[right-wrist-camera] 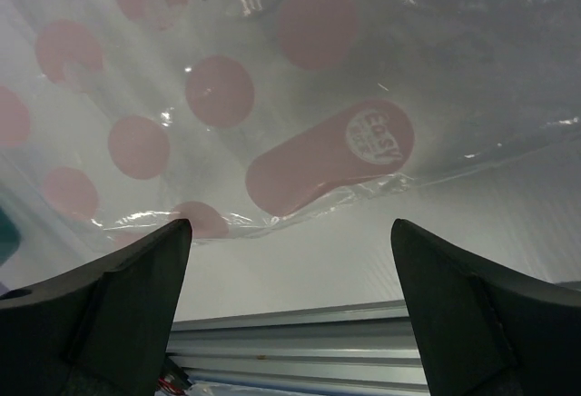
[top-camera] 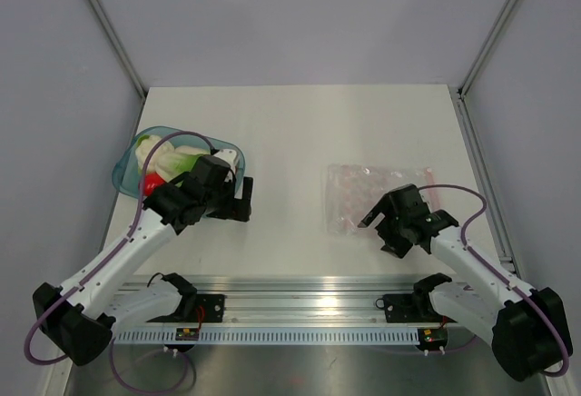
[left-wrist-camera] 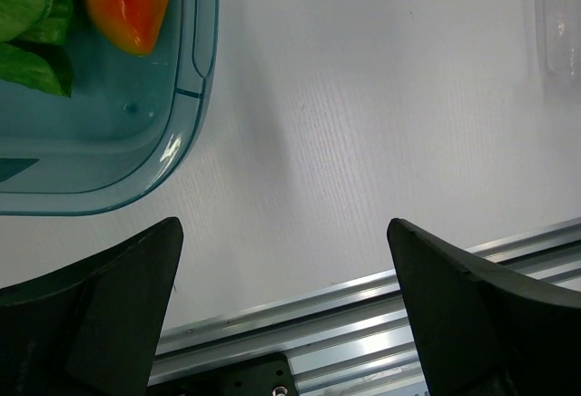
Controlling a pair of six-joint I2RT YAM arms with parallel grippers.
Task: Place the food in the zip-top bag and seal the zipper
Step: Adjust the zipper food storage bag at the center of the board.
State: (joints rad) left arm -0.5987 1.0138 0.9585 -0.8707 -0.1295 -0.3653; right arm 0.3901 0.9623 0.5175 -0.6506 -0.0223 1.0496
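Left gripper (top-camera: 241,200) wide-jawed beside bowl (top-camera: 127,165)

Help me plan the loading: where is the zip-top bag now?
In the top view the zip-top bag lies flat on the table's right side, just beyond the right claw, apart from the teal bowl at left.

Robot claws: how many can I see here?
2. The left gripper is open beside the teal bowl on the left. The right gripper is open at the near edge of the zip-top bag on the right.
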